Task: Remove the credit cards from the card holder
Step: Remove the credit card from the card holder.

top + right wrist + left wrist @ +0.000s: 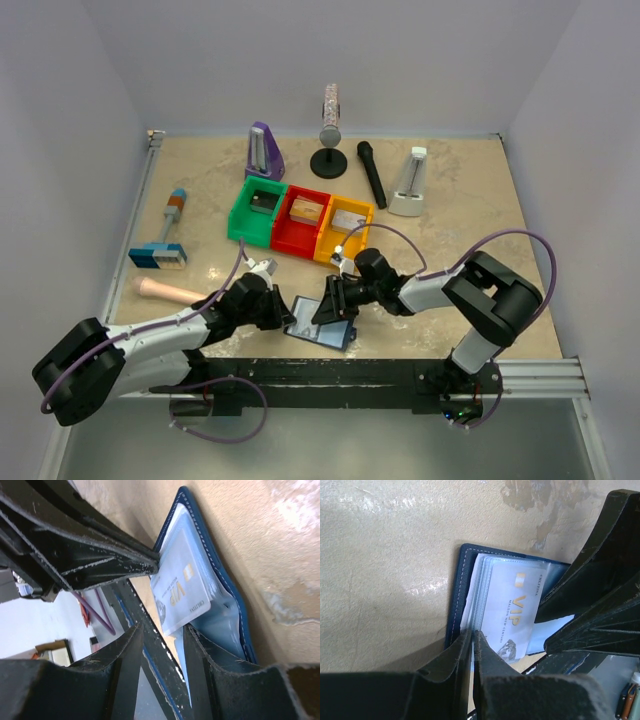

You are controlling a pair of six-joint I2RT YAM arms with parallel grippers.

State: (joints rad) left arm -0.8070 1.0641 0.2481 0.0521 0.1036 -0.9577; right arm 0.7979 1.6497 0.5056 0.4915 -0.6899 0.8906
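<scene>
The left gripper (471, 636) has its fingers drawn almost together on the near edge of the card holder (461, 580), apparently pinching it to pin it down. The card holder lies open on the worktop (395, 555), between the two grippers. A pale card (512, 611) marked VIP sits in a clear sleeve inside the card holder. The right gripper (162, 630) is spread, with a finger on either side of the card's end and not closed on it. By my reading no card is out yet and the first pull is only being set up. Whether more cards lie beneath, I cannot tell.
</scene>
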